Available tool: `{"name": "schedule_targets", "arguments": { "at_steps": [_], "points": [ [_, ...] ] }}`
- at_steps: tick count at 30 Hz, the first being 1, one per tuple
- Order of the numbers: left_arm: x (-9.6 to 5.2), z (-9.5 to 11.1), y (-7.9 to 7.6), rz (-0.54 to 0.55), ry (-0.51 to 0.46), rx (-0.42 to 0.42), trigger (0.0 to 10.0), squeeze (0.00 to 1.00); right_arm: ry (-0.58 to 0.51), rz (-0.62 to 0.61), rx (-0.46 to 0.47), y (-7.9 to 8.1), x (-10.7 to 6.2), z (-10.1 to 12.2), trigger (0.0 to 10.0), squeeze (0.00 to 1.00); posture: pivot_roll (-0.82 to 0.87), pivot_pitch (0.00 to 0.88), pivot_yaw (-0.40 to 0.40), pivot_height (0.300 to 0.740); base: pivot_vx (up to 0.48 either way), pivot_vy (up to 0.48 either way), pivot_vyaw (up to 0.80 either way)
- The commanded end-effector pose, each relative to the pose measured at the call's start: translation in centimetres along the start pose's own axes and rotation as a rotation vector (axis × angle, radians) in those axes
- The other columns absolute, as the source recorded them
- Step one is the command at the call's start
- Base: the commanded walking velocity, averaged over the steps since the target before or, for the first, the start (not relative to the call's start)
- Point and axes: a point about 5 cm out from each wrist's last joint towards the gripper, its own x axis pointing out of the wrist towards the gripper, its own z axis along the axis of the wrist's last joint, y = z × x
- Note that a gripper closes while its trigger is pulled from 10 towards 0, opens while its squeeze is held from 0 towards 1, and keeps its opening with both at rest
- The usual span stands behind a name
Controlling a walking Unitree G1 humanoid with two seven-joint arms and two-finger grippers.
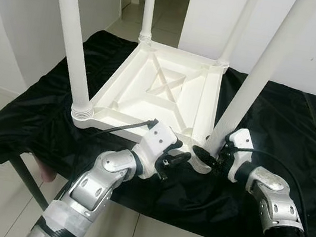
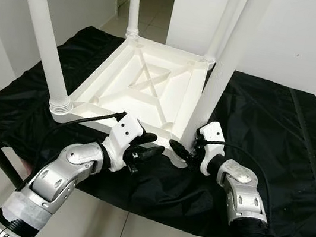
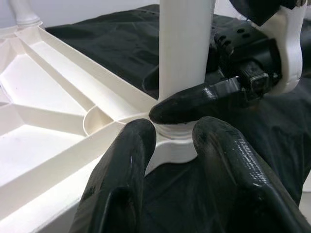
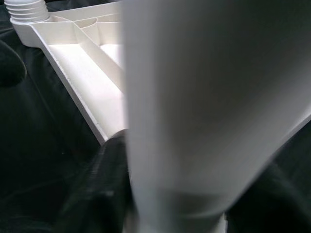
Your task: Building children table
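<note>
Left eye view: white plastic children's table lies upside down on a tabletop draped in black cloth, near its front edge. Four white legs point up from the corners. The near-right leg leans slightly and is the one in hand.

Right tool: at the foot of that leg, where it enters the corner socket. Right wrist view shows the leg close between the black fingers, so it appears to be pinching the leg just above the socket.

Left tool: fingers spread, one on each side of the same corner socket, touching or nearly touching it; cannot tell for certain.

Handling, judged:
- Moulded hollow plastic, likely light and stiff; ribbed underside resists flex.
- Leg surface smooth and round, so likely slippery under a twist; grip low, close to the socket, where leverage on the joint is least.
- Light top may slide on the cloth or turn with the leg; bracing the corner with the other tool seems wise.
- Threaded collar shows on the near-left leg; seating probably needs turning, not pushing.
</note>
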Motion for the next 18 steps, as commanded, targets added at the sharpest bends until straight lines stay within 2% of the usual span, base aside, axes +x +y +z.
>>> {"name": "schedule_targets", "arguments": {
  "at_steps": [1, 6, 7, 8, 9, 11, 12, 13, 15, 16, 18],
  "points": [
    [-0.1, 0.1, 0.0, 0.015, 0.005, 0.001, 10.0, 0.00, 0.038, 0.029, -0.007, 0.4, 0.1, -0.6, 0.0, 0.00, 0.00, 0.000, -0.054, 0.740, 0.000, 0.000, 0.00],
    [-0.1, 0.0, 0.0, 0.025, 0.005, -0.005, 10.0, 0.00, 0.055, -0.008, 0.025, 0.2, -0.7, -1.3, 0.0, 0.00, -0.01, 0.000, -0.066, 0.740, 0.000, 0.000, 0.00],
    [-0.1, 0.0, 0.0, 0.026, 0.004, -0.006, 10.0, 0.00, 0.054, -0.029, 0.036, 0.2, -0.9, -1.3, 5.9, 0.00, -0.01, 0.000, -0.065, 0.740, 0.000, 0.000, 0.00],
    [-0.1, 0.1, 0.1, 0.028, 0.003, -0.005, 10.0, 0.00, 0.045, -0.041, 0.055, 0.2, -0.9, -1.3, 10.0, 0.00, -0.01, 0.000, -0.068, 0.740, 0.000, 0.000, 0.00],
    [0.0, 0.1, 0.1, 0.031, 0.001, -0.006, 10.0, 0.00, 0.024, -0.073, 0.093, 0.3, -0.9, -1.2, 10.0, 0.00, -0.01, 0.000, -0.069, 0.740, 0.000, 0.000, 0.00],
    [0.0, 0.1, 0.1, 0.031, 0.001, -0.006, 10.0, 0.00, 0.024, -0.073, 0.093, 0.3, -0.9, -1.2, 10.0, 0.00, -0.01, 0.000, -0.069, 0.740, 0.000, 0.000, 0.00],
    [0.0, 0.1, 0.1, 0.033, 0.001, -0.009, 10.0, 0.00, 0.010, -0.126, 0.105, 0.4, -0.8, -1.2, 10.0, 0.00, -0.01, 0.000, -0.069, 0.740, 0.000, 0.000, 0.00],
    [0.0, 0.1, 0.1, 0.033, 0.001, -0.009, 10.0, 0.00, 0.010, -0.126, 0.105, 0.4, -0.8, -1.2, 10.0, 0.00, -0.01, 0.000, -0.069, 0.740, 0.000, 0.000, 0.00],
    [0.0, 0.0, 0.1, 0.034, 0.003, -0.012, 10.0, 0.00, -0.004, -0.280, 0.154, 0.5, -0.6, -1.2, 10.0, 0.00, -0.01, 0.000, -0.066, 0.740, 0.000, 0.000, 0.00],
    [0.0, 0.0, 0.1, 0.034, 0.003, -0.012, 10.0, 0.00, -0.004, -0.280, 0.154, 0.5, -0.6, -1.2, 10.0, 0.00, -0.01, 0.000, -0.066, 0.740, 0.000, 0.000, 0.00],
    [-0.2, 0.0, 0.0, 0.034, 0.006, -0.014, 10.0, 0.00, -0.014, -0.387, 0.203, 1.2, -0.3, -1.0, 10.0, 0.00, -0.01, 0.004, -0.066, 0.740, 0.000, 0.000, 0.00]
  ]
}}
